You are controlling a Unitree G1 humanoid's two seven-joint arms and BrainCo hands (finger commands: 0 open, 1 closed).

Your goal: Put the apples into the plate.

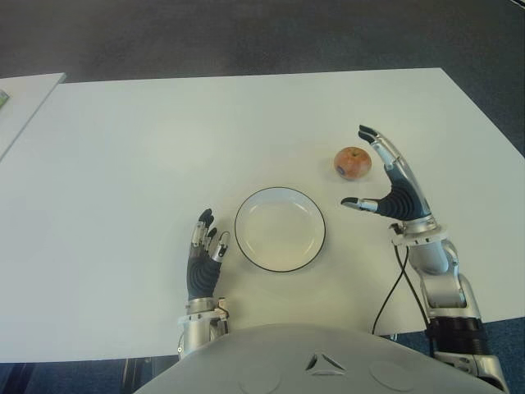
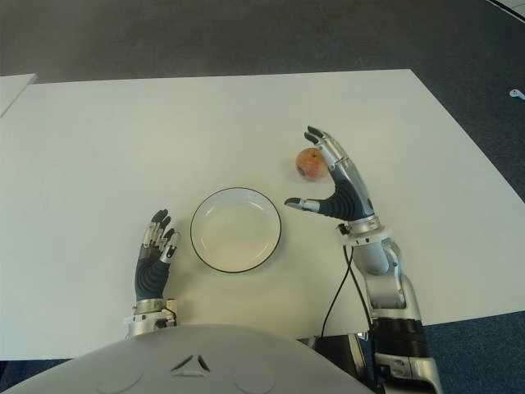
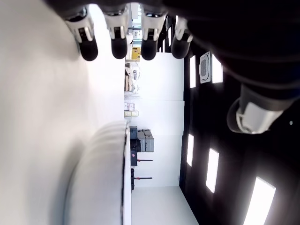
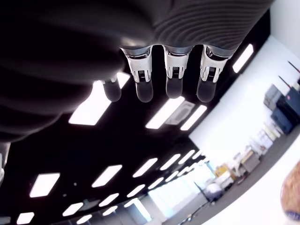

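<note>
Seeing the right robot hand [image 1: 384,176] spread open just beside the apple [image 1: 352,162], holding nothing. Apple is sitting on the surface [image 1: 123,164], outside the plate [image 1: 280,229] and mostly cut off in the right wrist view. Left robot hand [image 1: 203,254] is idling relaxed left of the plate.

I am finding no readable text, label, brand, number or sign anywhere before me. I am seeing only an embossed triangular mark on my grey plastic chest shell [image 1: 326,362], and it is carrying no letters. The small coloured panels on the far white room wall [image 3: 129,110] in my left wrist view are showing too small to read.
</note>
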